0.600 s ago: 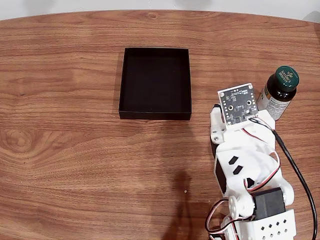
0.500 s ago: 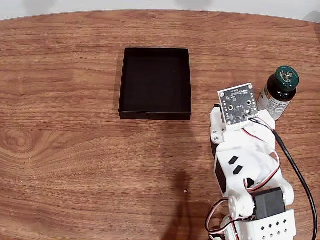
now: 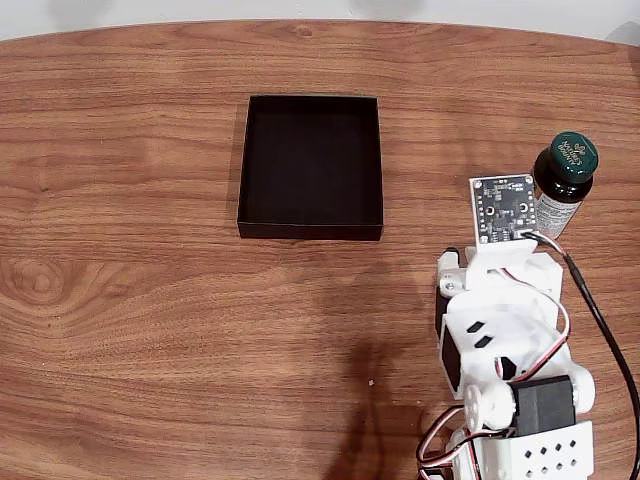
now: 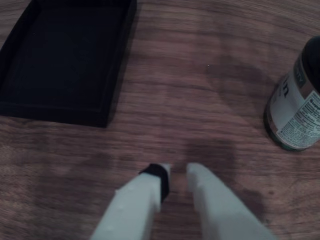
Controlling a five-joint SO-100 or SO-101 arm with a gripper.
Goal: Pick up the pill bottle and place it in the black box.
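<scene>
I take the pill bottle (image 3: 562, 185) as my landmark. Nearest to me in the fixed view is the white arm (image 3: 505, 340), rising from the bottom edge below the bottle, with a small circuit board (image 3: 503, 209) on its wrist sitting just left of the bottle's label and overlapping it from this angle. A black cable (image 3: 598, 320) runs down from the board, below the bottle.

In the wrist view I see the gripper (image 4: 176, 173) low in the picture, well to the lower left of the bottle (image 4: 298, 107). Its two white fingers (image 4: 215, 205) point up the frame with only a narrow slit between the tips; they hold nothing, and bare wood shows between them. One finger carries a black pad at its tip. The picture is a little blurred.

The bottle stands upright on the wooden table (image 3: 150, 330), green cap up, white label facing the arm, clear of the fingers.

Farther off, well to the left of the bottle in both views, lies the black box (image 3: 311, 166) (image 4: 60, 57), open side up, flat on the table, with nothing inside.
</scene>
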